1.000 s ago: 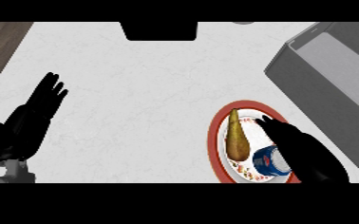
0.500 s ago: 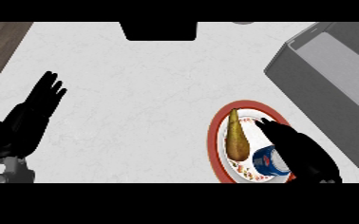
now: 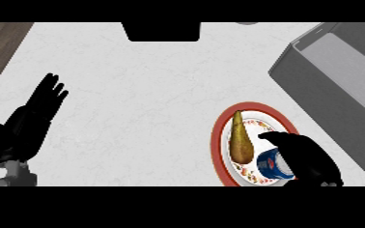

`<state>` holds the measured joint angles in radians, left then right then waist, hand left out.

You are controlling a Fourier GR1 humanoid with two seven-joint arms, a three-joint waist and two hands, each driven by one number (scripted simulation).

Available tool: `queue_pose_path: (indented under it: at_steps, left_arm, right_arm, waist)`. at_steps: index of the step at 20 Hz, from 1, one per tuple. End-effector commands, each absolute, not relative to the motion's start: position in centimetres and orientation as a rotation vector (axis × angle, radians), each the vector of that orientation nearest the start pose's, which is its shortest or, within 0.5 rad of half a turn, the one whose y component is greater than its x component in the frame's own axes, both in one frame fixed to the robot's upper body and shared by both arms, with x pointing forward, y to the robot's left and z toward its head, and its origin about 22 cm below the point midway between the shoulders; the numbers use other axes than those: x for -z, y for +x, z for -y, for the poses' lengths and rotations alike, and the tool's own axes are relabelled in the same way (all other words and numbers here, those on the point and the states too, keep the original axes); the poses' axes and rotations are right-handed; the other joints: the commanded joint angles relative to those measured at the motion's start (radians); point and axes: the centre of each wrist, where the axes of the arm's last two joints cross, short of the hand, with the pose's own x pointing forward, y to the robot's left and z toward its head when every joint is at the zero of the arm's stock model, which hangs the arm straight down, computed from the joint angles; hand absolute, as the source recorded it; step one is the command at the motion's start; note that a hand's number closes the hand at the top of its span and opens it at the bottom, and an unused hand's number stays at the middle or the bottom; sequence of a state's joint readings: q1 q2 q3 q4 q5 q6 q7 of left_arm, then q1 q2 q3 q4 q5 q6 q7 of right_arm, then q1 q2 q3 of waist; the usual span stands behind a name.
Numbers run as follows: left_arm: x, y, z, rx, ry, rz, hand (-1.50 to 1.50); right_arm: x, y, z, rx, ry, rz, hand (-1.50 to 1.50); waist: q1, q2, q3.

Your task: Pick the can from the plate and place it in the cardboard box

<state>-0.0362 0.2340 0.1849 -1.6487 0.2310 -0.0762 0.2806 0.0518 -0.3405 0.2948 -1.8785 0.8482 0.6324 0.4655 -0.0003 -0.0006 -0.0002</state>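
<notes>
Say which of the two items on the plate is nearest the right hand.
The blue can, partly under the right hand; the yellow-brown pear lies uncovered, further left on the plate.

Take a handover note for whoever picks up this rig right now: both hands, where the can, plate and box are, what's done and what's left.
Left hand: open, resting fingers up at the view's left edge, holding nothing.
Right hand: over the can, covering its right side. Whether it grips yet cannot be told.
Can: standing on the red-rimmed plate, beside a yellow-brown fruit.
Box: at the upper right of the counter, open, with nothing visible inside.
Done: the right hand has reached the can.
Left: secure the grasp, lift the can off the plate, carry it up-right to the box, and release it inside.
</notes>
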Motion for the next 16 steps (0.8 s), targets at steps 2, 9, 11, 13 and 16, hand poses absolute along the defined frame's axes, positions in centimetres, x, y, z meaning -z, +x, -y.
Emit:
queue_pose_path:
  at_steps: [2, 9, 11, 13, 16]
  left_arm:
    - [-5.4, 24.3, -32.2, -0.061, 0.049, 1.445, 0.0]
    - [-5.9, 24.9, -32.1, -0.062, 0.064, 1.451, 0.0]
    - [-5.0, 23.7, -33.0, -0.049, 0.034, 1.447, 0.0]
    - [-5.7, 24.7, -34.3, -0.038, 0.055, 1.446, 0.0]
    - [-6.2, 24.3, -33.1, -0.02, 0.042, 1.445, 0.0]
  right_arm:
    - [-5.8, 21.6, 22.1, -1.377, -0.64, 0.981, 1.5]
    - [-5.4, 23.2, 21.3, -1.384, -0.644, 1.021, 1.5]
    - [-6.1, 21.4, 21.5, -1.394, -0.645, 1.018, 1.5]
    - [-4.3, 26.1, 21.5, -1.351, -0.673, 1.007, 1.5]
    - [-5.2, 31.6, 22.4, -1.293, -0.691, 0.978, 1.5]
  waist:
    - [0.002, 0.0, 0.0]
    - [0.002, 0.0, 0.0]
    - [0.001, 0.0, 0.0]
    - [0.008, 0.002, 0.0]
    - [0.027, 0.005, 0.001]
